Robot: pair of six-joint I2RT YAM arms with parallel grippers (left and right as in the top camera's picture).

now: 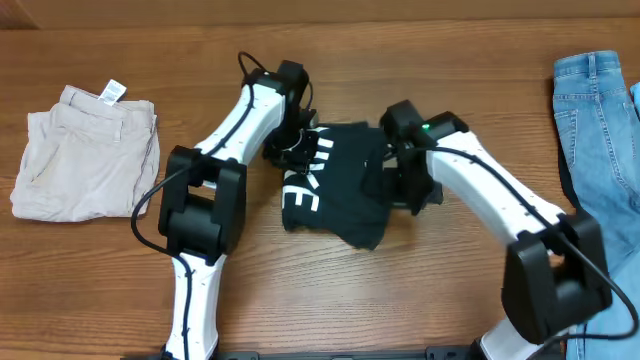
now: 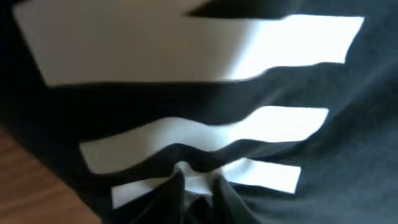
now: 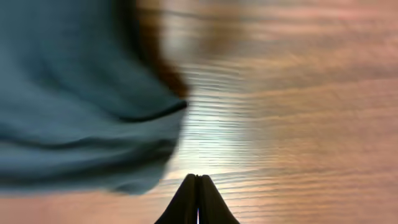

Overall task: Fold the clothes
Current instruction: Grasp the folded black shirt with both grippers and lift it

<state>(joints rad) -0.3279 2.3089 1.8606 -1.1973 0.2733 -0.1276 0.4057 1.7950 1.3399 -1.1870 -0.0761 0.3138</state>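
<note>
The clothes (image 1: 345, 200), a black T-shirt with white lettering (image 1: 303, 180), lie bunched in a rough rectangle at mid-table. My left gripper (image 1: 290, 150) is at the shirt's upper left edge. In the left wrist view its fingertips (image 2: 177, 186) are parted around a raised fold of the printed cloth (image 2: 186, 50), and the left gripper (image 2: 198, 182) is slightly open and opening. My right gripper (image 1: 405, 188) sits at the shirt's right edge. In the right wrist view the right gripper (image 3: 198, 179) is shut with nothing in it, low over bare wood, with the shirt (image 3: 81, 93) to its left.
Folded beige shorts (image 1: 85, 150) with a white tag lie at the far left. Light blue jeans (image 1: 600, 140) lie along the right edge. The wooden table (image 1: 450, 310) shows bare in front of the shirt, between the two arm bases.
</note>
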